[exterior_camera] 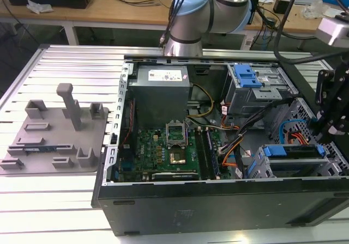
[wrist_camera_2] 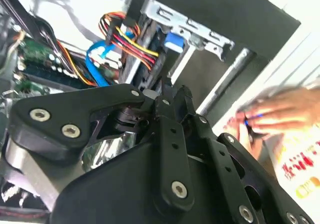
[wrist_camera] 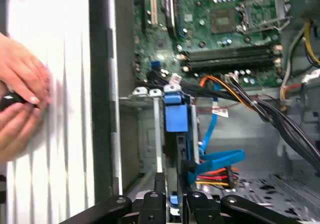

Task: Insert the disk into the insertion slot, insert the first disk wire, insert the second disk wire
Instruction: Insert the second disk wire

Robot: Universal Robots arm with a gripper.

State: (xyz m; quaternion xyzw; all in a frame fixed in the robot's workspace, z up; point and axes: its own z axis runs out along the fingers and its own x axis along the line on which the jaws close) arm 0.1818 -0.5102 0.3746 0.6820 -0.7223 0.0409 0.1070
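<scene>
Disk beneath pincer (wrist downward)

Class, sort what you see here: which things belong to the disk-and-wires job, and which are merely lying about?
Belong to the job: disk, in the insertion slot; gripper, close to the disk; blue flat cable and coloured wire bundle, probably the disk wires.

Lying about: power-supply box; motherboard; taller cage with blue latch; grey tray; a person's hand.

You see smooth bright-blue plastic framing the disk, dull grey sheet metal on the insertion slot, a matt black gripper (its screw heads shiny), and a ribbed pale metal table.
</scene>
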